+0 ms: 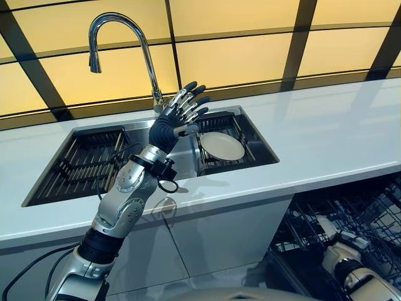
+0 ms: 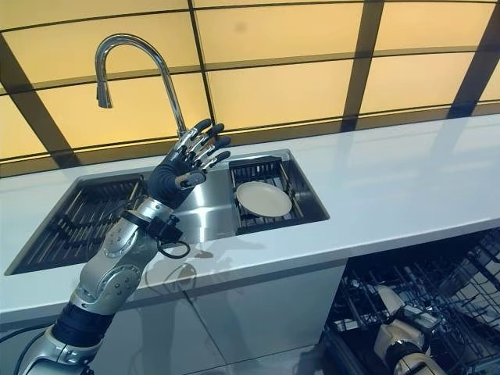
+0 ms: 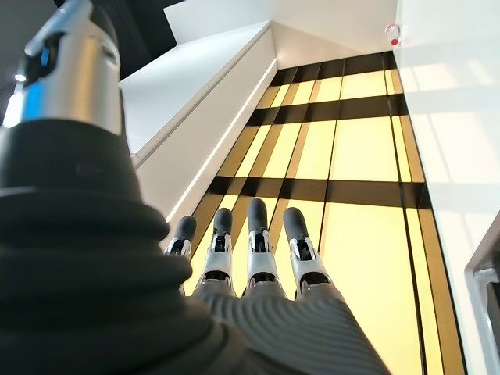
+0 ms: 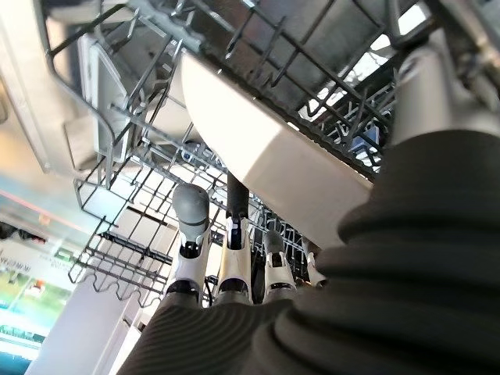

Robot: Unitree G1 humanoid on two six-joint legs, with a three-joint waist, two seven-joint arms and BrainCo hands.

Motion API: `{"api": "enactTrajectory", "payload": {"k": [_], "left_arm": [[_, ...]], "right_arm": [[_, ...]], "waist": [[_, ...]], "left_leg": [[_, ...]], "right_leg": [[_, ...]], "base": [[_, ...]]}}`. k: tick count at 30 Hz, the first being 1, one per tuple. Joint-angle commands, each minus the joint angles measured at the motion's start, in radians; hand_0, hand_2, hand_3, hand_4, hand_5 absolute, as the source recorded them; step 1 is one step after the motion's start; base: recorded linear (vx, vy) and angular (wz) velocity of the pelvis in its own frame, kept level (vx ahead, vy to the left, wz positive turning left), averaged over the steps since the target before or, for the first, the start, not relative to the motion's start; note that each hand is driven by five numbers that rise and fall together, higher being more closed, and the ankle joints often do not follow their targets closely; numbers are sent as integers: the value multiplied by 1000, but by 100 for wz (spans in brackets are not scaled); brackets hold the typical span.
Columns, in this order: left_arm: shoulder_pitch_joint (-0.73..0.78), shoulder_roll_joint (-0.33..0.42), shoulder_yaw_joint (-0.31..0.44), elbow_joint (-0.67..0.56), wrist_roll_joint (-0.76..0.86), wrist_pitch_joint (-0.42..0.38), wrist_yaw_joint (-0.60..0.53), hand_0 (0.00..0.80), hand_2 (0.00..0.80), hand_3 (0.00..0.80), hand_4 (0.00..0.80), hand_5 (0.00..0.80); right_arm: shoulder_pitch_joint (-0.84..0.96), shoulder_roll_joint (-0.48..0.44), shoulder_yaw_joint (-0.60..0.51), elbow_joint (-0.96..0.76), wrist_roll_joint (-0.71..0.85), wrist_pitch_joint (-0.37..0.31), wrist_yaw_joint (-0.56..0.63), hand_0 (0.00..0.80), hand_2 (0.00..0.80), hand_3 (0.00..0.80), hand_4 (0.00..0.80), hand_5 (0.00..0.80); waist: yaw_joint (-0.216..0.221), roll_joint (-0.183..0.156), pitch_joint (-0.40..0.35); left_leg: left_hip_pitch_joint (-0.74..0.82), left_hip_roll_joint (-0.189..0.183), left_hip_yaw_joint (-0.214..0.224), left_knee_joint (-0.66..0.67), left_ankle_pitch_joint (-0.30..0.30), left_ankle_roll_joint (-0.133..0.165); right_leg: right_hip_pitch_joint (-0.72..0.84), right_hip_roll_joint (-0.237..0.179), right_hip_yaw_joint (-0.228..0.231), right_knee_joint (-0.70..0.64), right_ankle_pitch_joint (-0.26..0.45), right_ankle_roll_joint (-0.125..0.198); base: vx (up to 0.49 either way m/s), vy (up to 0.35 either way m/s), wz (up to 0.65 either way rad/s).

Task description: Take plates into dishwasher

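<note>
A white plate lies flat on the wire rack in the right basin of the sink. My left hand is raised above the middle of the sink, to the left of that plate, with its fingers straight and spread, holding nothing. My right hand is low in the open dishwasher's rack. In the right wrist view a second white plate sits between its fingers and its thumb, among the rack's wires.
A tall curved faucet stands behind the sink. The left basin holds a dark wire rack. A white counter runs to the right, above the dishwasher. A yellow tiled wall is behind.
</note>
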Motion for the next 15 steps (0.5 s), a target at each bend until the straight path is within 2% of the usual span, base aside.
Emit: {"api": "enactTrajectory", "payload": {"k": [1, 5, 8, 15], "left_arm": [[-63, -10, 70, -10, 18, -51, 0, 0, 0, 0, 0, 0], [-37, -9, 102, -12, 40, -59, -10, 0, 0, 0, 0, 0], [-21, -7, 124, -15, 50, -67, -8, 0, 0, 0, 0, 0], [7, -13, 169, -22, 84, -79, 9, 0, 0, 0, 0, 0]], "right_arm": [[-58, -85, -32, -28, -4, -5, -32, 0, 0, 0, 0, 0], [5, -133, -111, -192, -53, 11, 2, 0, 0, 0, 0, 0], [50, -157, -186, -303, -89, -6, 15, 0, 0, 0, 0, 0], [163, -151, -349, -614, -232, -29, 126, 0, 0, 0, 0, 0]], "waist": [[-4, -27, 32], [-32, -30, 38], [-55, -30, 45], [-111, -27, 53]], "left_leg": [[50, -27, 8, 8, -125, 75], [50, -24, 21, 8, -126, 75], [50, -22, 29, 8, -126, 75], [48, -21, 60, 8, -128, 79]], "right_leg": [[-49, 38, -7, 9, 39, 30], [-53, 42, 7, 9, 41, 30], [-56, 46, 19, 9, 44, 30], [-69, 53, 52, 9, 46, 33]], "base": [[6, 0, -17], [1, -1, -4], [-3, 2, -1], [-10, 15, -13]]}}
